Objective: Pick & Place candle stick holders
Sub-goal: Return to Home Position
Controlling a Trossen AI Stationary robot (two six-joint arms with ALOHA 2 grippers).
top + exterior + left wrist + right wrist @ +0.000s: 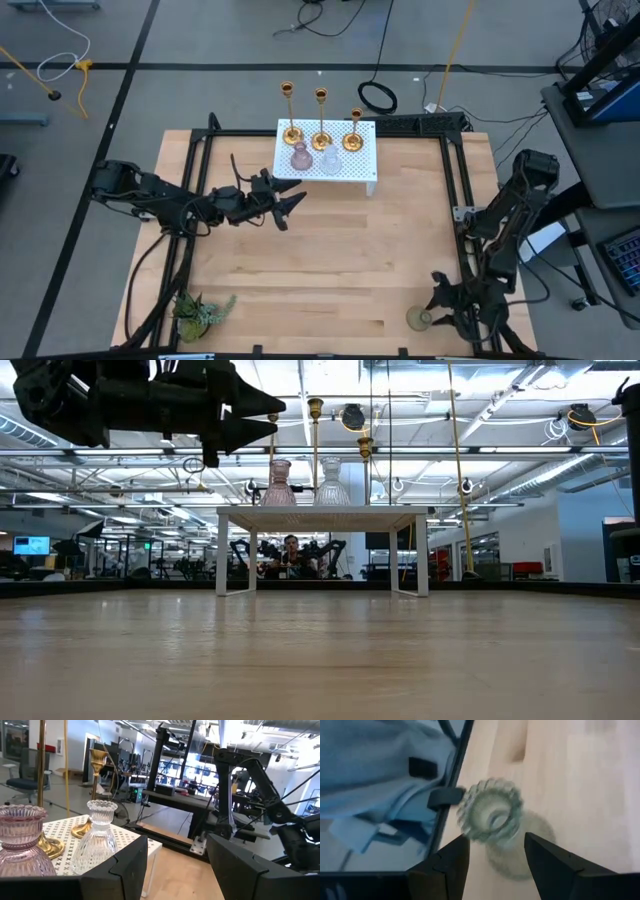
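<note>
Your right hand [496,840] sits spread over the green glass holder [490,815] (slick, breakable), so pinch its ribbed neck gently

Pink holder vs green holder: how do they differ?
Pink holder is pink; green holder is pale green. Pink holder stands on the rack, by a gold candlestick; green holder stands on the table, by the open right gripper. Both are squat ribbed glass. Left gripper hovers open near the rack.
</note>
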